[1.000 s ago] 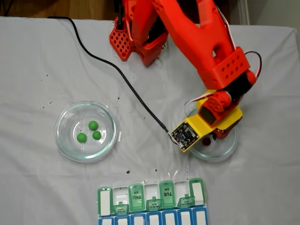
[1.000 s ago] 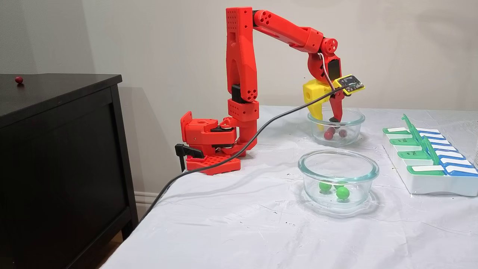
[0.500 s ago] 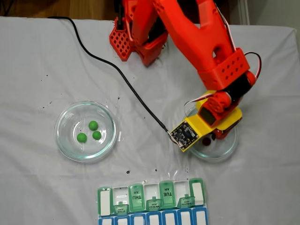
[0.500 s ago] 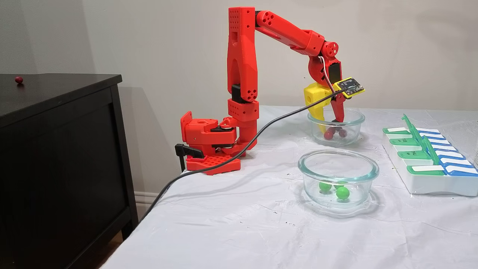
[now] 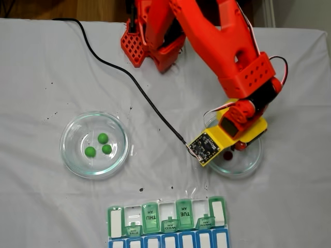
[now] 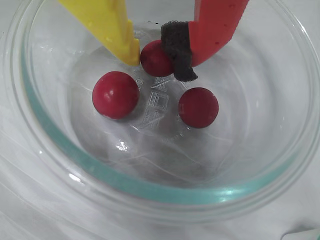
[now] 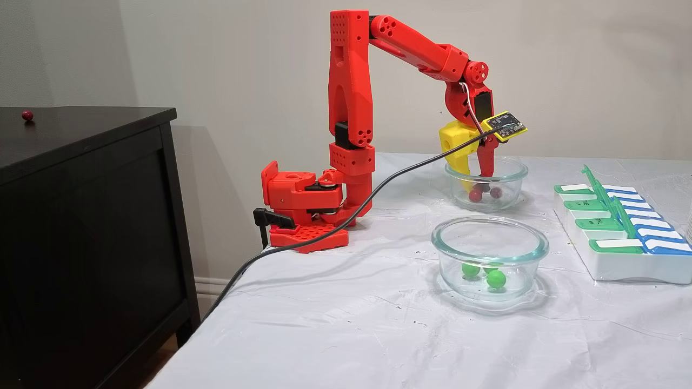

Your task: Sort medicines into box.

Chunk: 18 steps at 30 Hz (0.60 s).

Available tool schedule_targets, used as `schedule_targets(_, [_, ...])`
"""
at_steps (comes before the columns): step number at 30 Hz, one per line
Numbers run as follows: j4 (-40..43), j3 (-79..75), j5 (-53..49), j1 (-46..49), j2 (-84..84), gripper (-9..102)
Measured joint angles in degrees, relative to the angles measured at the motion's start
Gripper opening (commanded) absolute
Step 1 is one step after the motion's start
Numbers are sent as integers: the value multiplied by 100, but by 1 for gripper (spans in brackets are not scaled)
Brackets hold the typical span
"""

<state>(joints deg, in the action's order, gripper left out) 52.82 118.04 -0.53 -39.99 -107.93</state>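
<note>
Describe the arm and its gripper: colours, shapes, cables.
Red printed arm with perforated panels. The gripper has one yellow finger and one red finger with a dark foam pad. A small circuit board trails a black cable.

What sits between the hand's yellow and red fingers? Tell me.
In the wrist view, one red ball sits between the hand's fingers, touching the yellow tip and the dark pad.

Dark red balls [image 6: 115, 94], green balls [image 5: 102, 138] (yellow-and-red gripper [image 6: 156, 56]).
</note>
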Motion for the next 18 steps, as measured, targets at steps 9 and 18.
schedule_targets(9, [237, 9, 53, 0, -246, 0])
schedule_targets(18, [1740, -1046, 255, 0, -1081, 0])
